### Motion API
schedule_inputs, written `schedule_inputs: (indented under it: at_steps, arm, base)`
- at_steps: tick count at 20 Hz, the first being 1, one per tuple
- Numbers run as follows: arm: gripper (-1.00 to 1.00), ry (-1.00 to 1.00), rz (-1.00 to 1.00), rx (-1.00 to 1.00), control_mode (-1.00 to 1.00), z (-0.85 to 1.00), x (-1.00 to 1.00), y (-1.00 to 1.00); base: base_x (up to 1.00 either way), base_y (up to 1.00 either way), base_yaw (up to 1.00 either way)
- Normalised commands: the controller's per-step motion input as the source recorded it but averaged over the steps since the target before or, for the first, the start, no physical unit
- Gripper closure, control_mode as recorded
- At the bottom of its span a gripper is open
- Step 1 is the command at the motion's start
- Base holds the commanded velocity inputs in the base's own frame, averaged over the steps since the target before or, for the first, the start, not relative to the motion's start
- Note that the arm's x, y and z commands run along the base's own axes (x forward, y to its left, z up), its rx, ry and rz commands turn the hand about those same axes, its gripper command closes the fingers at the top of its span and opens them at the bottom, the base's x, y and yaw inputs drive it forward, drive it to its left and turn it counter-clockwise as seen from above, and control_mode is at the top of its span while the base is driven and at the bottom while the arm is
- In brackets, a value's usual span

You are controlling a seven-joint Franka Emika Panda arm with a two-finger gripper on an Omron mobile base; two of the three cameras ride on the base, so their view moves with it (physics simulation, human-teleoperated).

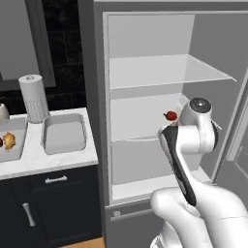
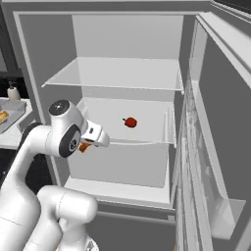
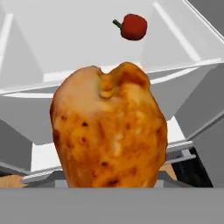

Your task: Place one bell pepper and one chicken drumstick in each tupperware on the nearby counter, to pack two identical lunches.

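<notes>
Gripping a chicken drumstick [image 3: 109,129], the gripper [image 2: 87,145] has its jaws closed on the browned piece, which stands in the centre of the hand view with its long axis running bottom to top of that frame. In the right base view the drumstick shows as a small orange patch just under the white hand, at left centre, in front of the open fridge [image 2: 122,73]. A red bell pepper [image 3: 132,26] lies beyond the held piece, at the upper centre of the hand view, resting on the middle fridge shelf [image 2: 147,130]. The coming move probably turns on the opposite direction: an empty tupperware [image 1: 64,133] sits on the counter [image 1: 34,157] at left centre of the left base view, well apart from the hand and away from the fridge interior. A second container [image 1: 9,143], at the left edge, already holds browned food. The arm [image 1: 186,145] is folded, elbow raised, forearm reaching toward the shelves.
</notes>
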Motion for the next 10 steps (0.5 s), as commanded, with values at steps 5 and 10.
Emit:
schedule_inputs:
  at_steps: [5, 10]
  arm:
    - [1.0, -0.02, 0.36, -0.12, -1.0, 0.11, -1.0, 0.31]
    - [1.0, -0.02, 0.16, -0.04, 1.0, 0.0, -0.4, 0.11]
  base:
    - [0.0, 0.0, 0.0]
    - [-0.6, 0.17, 0.24]
